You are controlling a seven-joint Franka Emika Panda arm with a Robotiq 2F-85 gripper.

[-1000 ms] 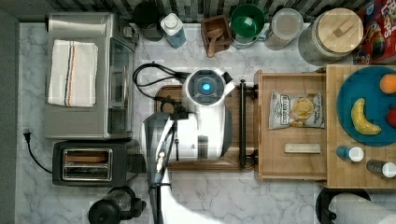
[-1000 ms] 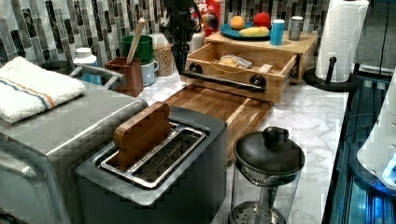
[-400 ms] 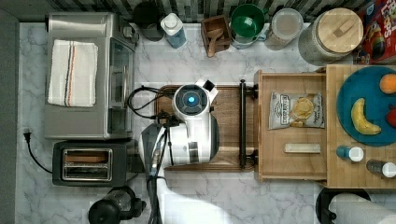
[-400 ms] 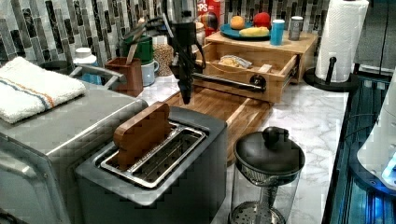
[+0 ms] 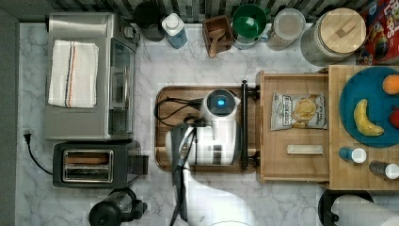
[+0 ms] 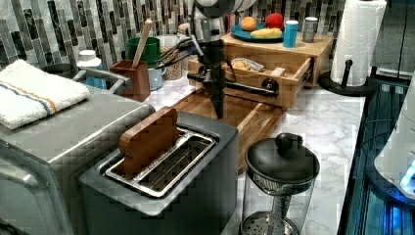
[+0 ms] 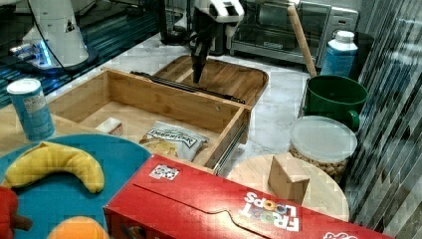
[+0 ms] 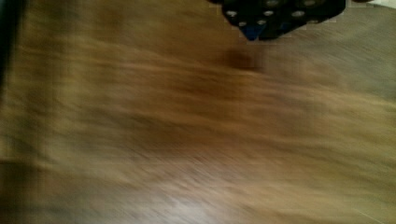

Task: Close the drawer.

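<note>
The drawer point(image 5: 291, 165) stands pulled out from under the butcher-block top, its black bar handle point(image 5: 244, 122) facing the brown tray point(image 5: 164, 101). Inside lie a chip bag point(image 5: 299, 110) and a small pale block point(image 5: 305, 149). My arm point(image 5: 219, 127) hangs over the tray. In the left view my gripper point(image 6: 218, 111) points straight down, shut and holding nothing, just in front of the handle point(image 6: 244, 87) and slightly above the tray. The right view puts the gripper point(image 7: 197, 77) beside the handle point(image 7: 174, 83), on the tray side. The wrist view has blurred tray wood under the fingertips point(image 8: 252, 30).
A toaster point(image 5: 91, 165), a toaster oven point(image 5: 89, 75) and a French press point(image 5: 113, 212) stand on the top view's left. Cups and jars line the back wall. A blue plate point(image 5: 353, 92) with fruit sits on the top over the drawer, near a paper towel roll point(image 5: 362, 212).
The gripper has come down from high above the tray to just over it, and has shifted toward the drawer handle. The drawer has not moved.
</note>
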